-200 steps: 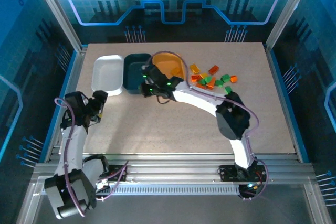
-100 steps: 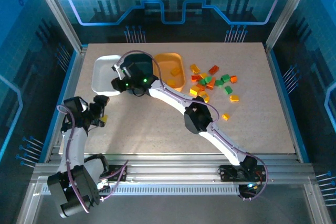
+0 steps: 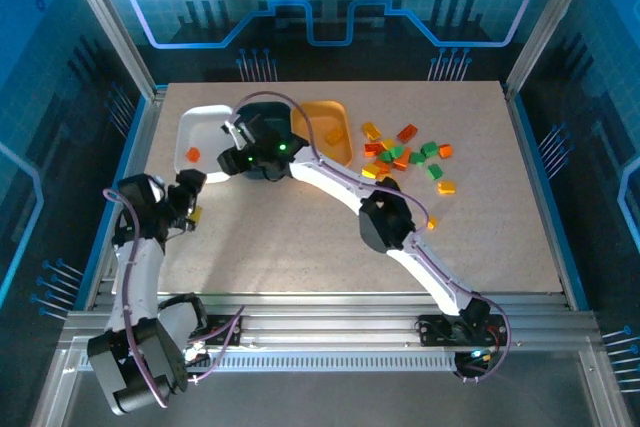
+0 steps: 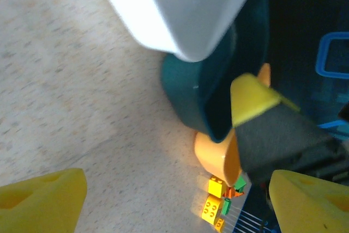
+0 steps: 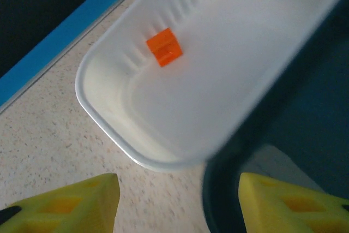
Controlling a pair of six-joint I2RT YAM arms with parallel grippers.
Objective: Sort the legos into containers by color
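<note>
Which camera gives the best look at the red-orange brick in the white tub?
Right wrist: the red-orange brick lies large inside the white tub. From the top view it is a small speck in that tub. The left wrist view catches the tub's blurred outer wall.

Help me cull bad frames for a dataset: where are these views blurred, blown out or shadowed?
Top external: sharp, evenly lit, with soft shadows on the table. Left wrist: the white tub is blown out and soft; the left gripper sits out of focus. Right wrist: that tub's rim and the dark teal tub are smeared, while the red-orange brick looks fairly crisp.
</note>
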